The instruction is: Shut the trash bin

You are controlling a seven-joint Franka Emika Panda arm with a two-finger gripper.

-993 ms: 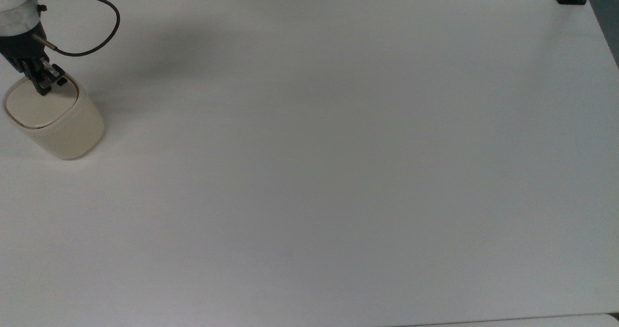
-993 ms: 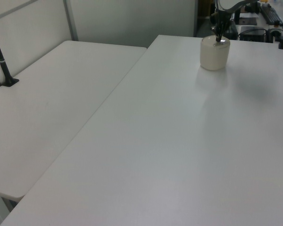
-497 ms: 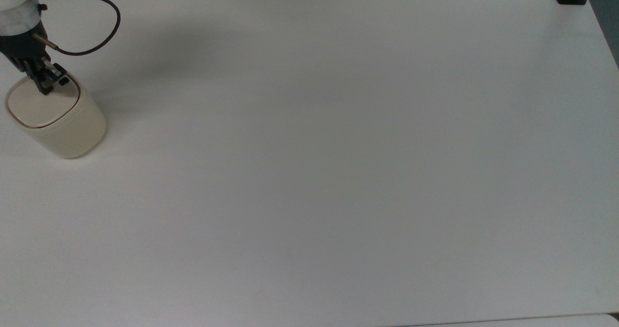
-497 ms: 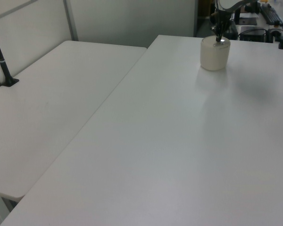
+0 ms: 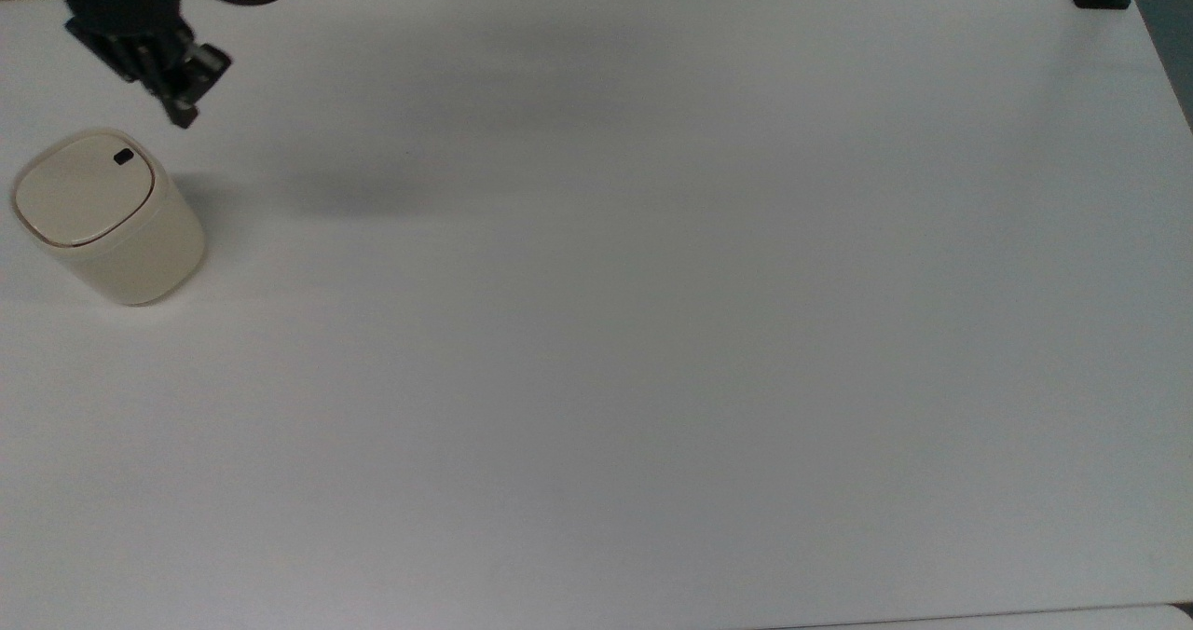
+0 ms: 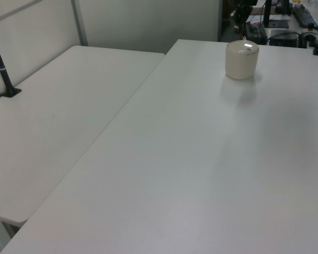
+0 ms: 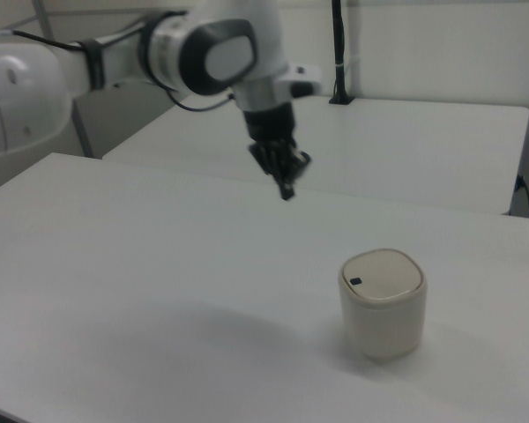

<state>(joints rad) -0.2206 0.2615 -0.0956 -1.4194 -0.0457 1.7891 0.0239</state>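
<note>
Trash bin (image 7: 382,304) shut, pincer (image 7: 286,187) aloft

One trash bin (image 5: 107,215); one robot arm (image 7: 115,57); two white tables (image 6: 212,159).

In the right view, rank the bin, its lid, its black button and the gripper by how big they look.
1. Bin
2. Lid
3. Gripper, close to the lid in apparent size and at a different distance from the camera, so this order is unsure
4. Button, clearly smallest

white table (image 5: 652,332) bears the closed trash bin (image 5: 107,215).
</note>
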